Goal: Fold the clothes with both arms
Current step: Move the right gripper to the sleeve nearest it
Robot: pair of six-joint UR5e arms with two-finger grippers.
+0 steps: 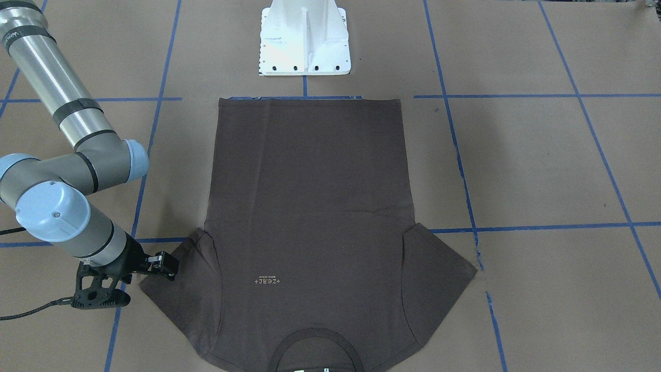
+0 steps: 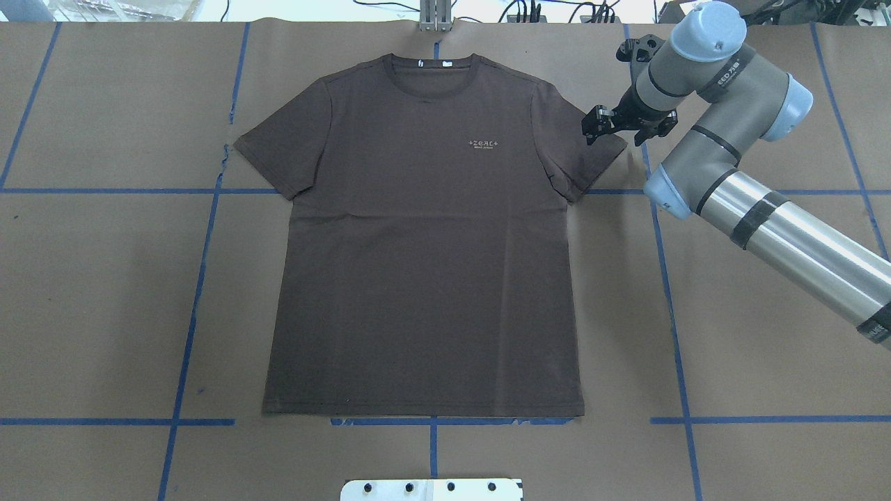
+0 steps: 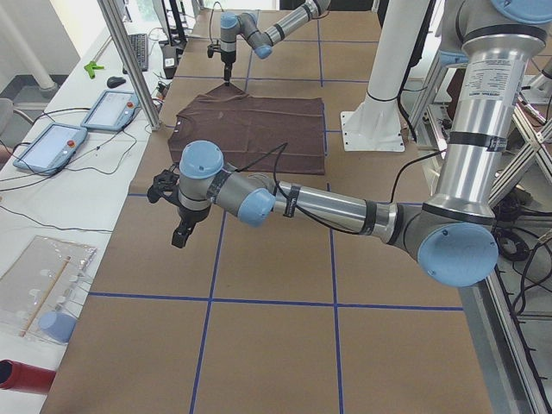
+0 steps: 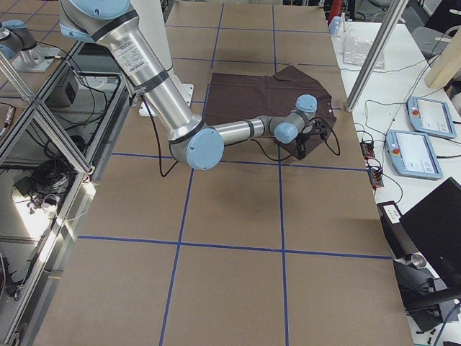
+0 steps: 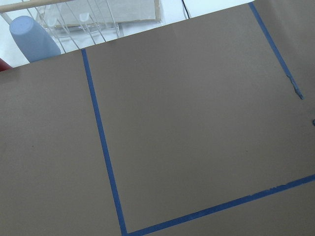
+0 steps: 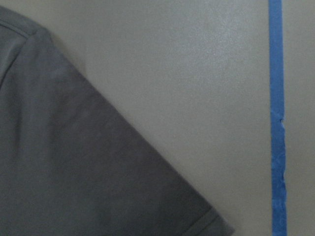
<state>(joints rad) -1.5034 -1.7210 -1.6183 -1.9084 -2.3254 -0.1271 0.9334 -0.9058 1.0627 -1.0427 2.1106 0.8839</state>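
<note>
From overhead, a dark brown T-shirt [image 2: 424,264] lies flat and face up in the middle of the desk [image 2: 104,278], with its hem [image 2: 424,410] near the robot and its collar [image 2: 431,69] far. The right end effector [image 2: 621,126] hangs over the outer edge of the sleeve [image 2: 592,156] on the right, its fingers apart with nothing between them.

From the front, a white pedestal [image 1: 304,36] stands just beyond the hem, and the right arm [image 1: 67,103] bends down to the sleeve tip.

From the left end, the left arm [image 3: 328,207] reaches over bare desk, well apart from the shirt. Its end effector [image 3: 179,237] points down, and I cannot tell whether its fingers are apart or together.

The left wrist camera shows brown desk, blue tape lines [image 5: 101,142] and a pale blue cup [image 5: 32,42] past the far edge.

The right wrist camera shows the sleeve's corner lying on the desk, with tape to its right.
</note>
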